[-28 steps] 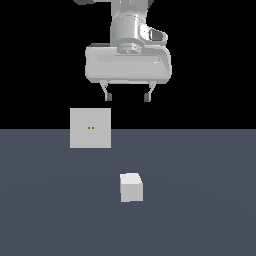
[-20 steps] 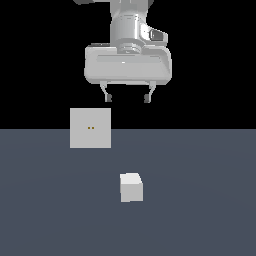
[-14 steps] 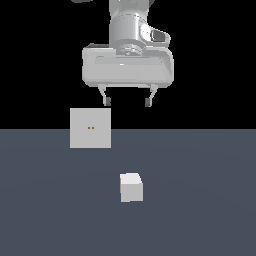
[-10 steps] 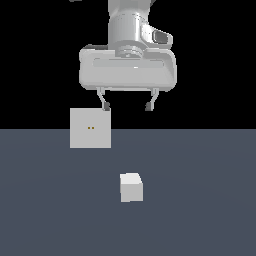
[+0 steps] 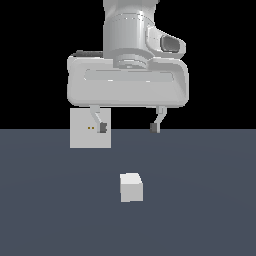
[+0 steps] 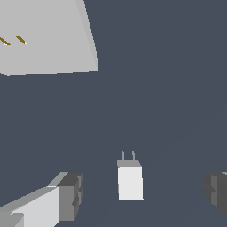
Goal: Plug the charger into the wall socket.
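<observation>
Our gripper (image 5: 128, 128) hangs wide open and empty so its fingers can straddle the charger (image 5: 131, 187), lying below it. The wall socket (image 5: 90, 129) stands behind one finger.

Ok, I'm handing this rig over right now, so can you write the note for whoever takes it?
Gripper: open, empty, above the floor; fingers wide apart.
Charger: lying on the floor, ungrasped, between the fingers in the wrist view, two prongs pointing towards the socket side.
Socket: upright panel, further back, to the exterior view's left of the charger, apart from it.
Done: nothing grasped or plugged.
Left: descend, grasp the charger, lift, align the prongs with the orange slots, push in.
</observation>
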